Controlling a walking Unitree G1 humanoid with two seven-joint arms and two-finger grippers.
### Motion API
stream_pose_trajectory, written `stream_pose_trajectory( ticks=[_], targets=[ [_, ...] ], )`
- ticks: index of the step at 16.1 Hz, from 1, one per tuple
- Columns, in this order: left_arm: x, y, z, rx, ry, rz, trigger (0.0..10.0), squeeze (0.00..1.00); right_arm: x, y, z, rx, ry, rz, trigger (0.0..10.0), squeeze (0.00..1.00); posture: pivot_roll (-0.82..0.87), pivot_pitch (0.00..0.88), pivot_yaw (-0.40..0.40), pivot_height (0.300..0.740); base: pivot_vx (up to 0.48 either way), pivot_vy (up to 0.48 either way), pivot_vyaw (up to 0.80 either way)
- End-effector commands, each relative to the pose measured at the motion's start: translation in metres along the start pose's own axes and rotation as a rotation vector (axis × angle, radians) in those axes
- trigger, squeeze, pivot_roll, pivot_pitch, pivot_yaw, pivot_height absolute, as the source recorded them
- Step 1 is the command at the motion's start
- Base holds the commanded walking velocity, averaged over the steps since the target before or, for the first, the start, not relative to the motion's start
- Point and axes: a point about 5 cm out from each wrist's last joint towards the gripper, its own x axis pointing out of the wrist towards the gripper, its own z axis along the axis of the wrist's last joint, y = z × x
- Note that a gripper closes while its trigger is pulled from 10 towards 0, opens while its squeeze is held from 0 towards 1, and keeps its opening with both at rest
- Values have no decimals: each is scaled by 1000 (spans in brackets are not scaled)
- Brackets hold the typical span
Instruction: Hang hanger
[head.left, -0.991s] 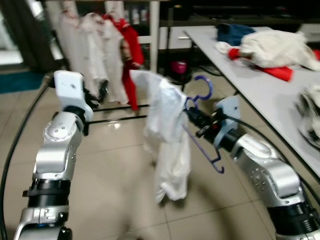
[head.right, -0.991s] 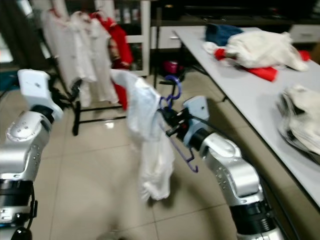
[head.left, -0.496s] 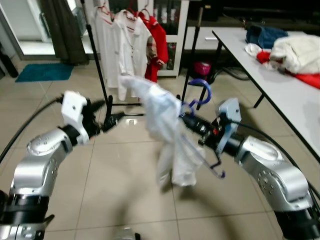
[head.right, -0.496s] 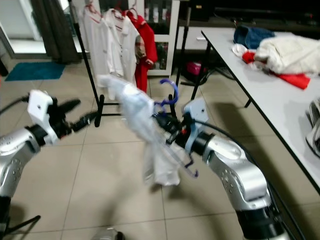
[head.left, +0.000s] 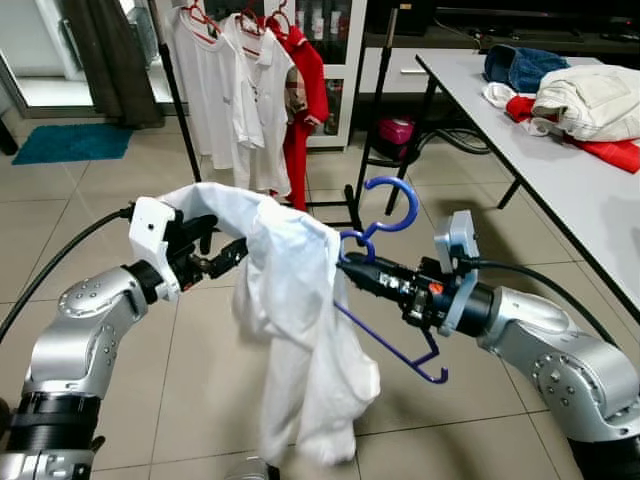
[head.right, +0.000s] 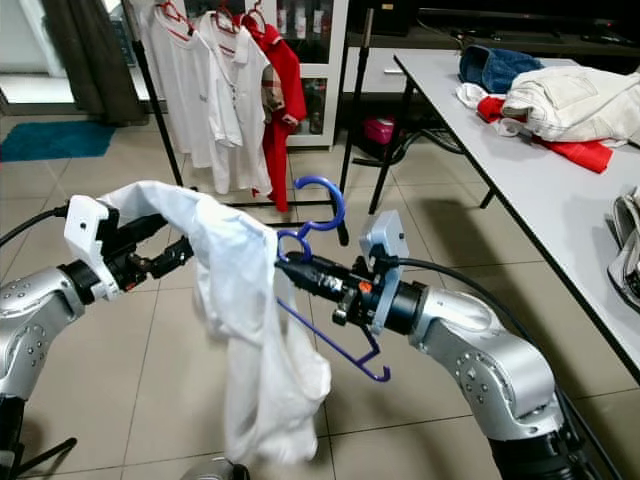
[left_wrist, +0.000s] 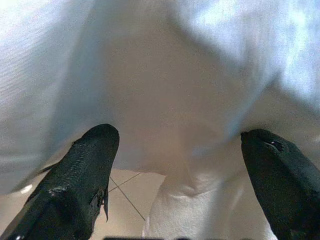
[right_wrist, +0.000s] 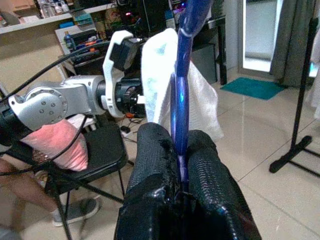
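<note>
Blue hanger (head.left: 385, 275) pinched in right tool (head.left: 352, 268), white shirt (head.left: 295, 320) draped across spread left tool (left_wrist: 175, 165), contact unclear.

I see a soft matt white cloth shirt (head.left: 300, 330) on a smooth, glossy blue plastic hanger (head.left: 385, 300). The right gripper's (right_wrist: 181, 150) fingers (right_wrist: 152, 170) look like rough, textured black rubber. The floor tiles (head.left: 130, 180) are shiny, and my arms (head.left: 95, 320) are brushed silver metal.

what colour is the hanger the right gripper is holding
Blue-purple. The hanger is clamped in the right gripper; its colour shows best in the left eye view.
</note>
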Motion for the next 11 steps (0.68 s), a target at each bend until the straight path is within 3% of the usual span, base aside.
stream_pose_trajectory(
  ticks=[1, 5, 6, 8, 9, 11],
  targets=[
    [-6, -1, -2, 7, 11, -4, 10000, 0, -4, 3, 8, -16, -24, 19, 10000, 0, -54, 0, 27, 740, 0, 0, 0],
    [-36, -6, -8, 71, 89, -81, 10000, 0, -8, 2, 7, -17, -4, 16, 10000, 0, -52, 0, 26, 740, 0, 0, 0],
    [-48, -1, 0, 121, 118, -128, 10000, 0, -9, 0, 7, -20, 9, 4, 10000, 0, -48, 0, 25, 740, 0, 0, 0],
    [-58, 8, 14, 144, 112, -149, 10000, 0, -10, -1, 5, -26, 23, 7, 10000, 0, -45, 0, 26, 740, 0, 0, 0],
    [-64, 9, 25, 118, 107, -212, 10000, 1000, -9, 0, 5, -31, 29, 13, 10000, 0, -42, 0, 23, 740, 0, 0, 0],
    [-71, 14, 42, 165, 120, -265, 10000, 1000, -9, -1, 6, -40, 40, 34, 10000, 0, -31, 0, 9, 740, 0, 0, 0]
  ],
)
